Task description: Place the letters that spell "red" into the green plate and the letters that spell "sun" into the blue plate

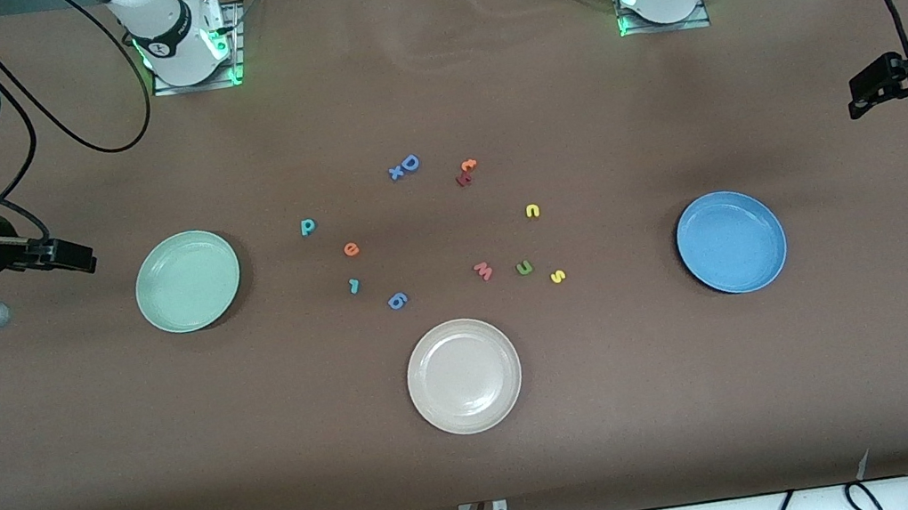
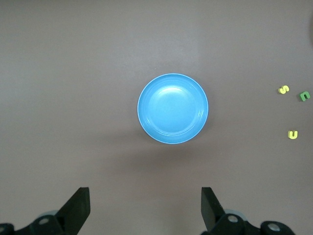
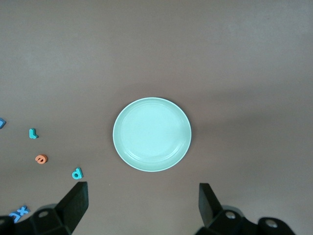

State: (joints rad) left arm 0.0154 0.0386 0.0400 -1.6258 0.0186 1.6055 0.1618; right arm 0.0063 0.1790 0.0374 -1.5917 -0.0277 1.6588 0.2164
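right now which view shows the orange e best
The right wrist view: the orange e lies unobstructed near the green plate. The front view shows it smaller, among the other letters. The left wrist view does not show it.

Both arms wait, raised at table ends; left end effector & right end effector open, empty.

Glossy smooth blue plate and green plate on matt brown table.

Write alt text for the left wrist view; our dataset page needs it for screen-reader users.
A blue plate sits empty on the brown table, seen from above past the open left gripper. Three small letters lie beside it: a yellow s, green u and yellow n.
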